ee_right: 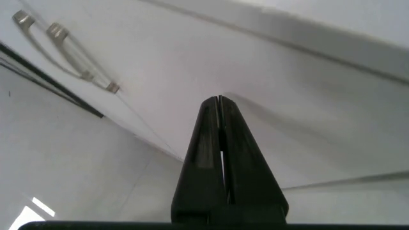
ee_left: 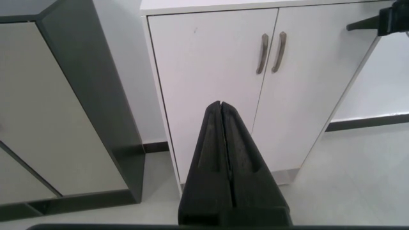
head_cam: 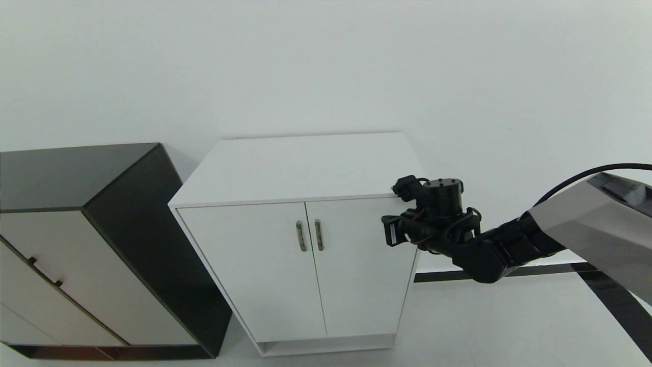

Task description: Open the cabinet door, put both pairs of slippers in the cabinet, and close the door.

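Note:
The white cabinet (head_cam: 300,168) stands against the wall with both doors shut. Two metal handles (head_cam: 310,235) sit side by side at the seam between the doors. My right arm's wrist (head_cam: 438,214) hangs at the upper right corner of the right door (head_cam: 356,265). The right gripper (ee_right: 219,99) is shut and empty, its tip close to that door's face, well away from the handles (ee_right: 64,45). Farther back, my left gripper (ee_left: 220,103) is shut with nothing in it and points at the left door (ee_left: 204,83).
A dark cabinet with pale doors (head_cam: 76,244) stands close to the white one on its left. Bare floor (head_cam: 509,326) with a black tape line (head_cam: 601,285) lies to the right of the white cabinet. A plain white wall is behind.

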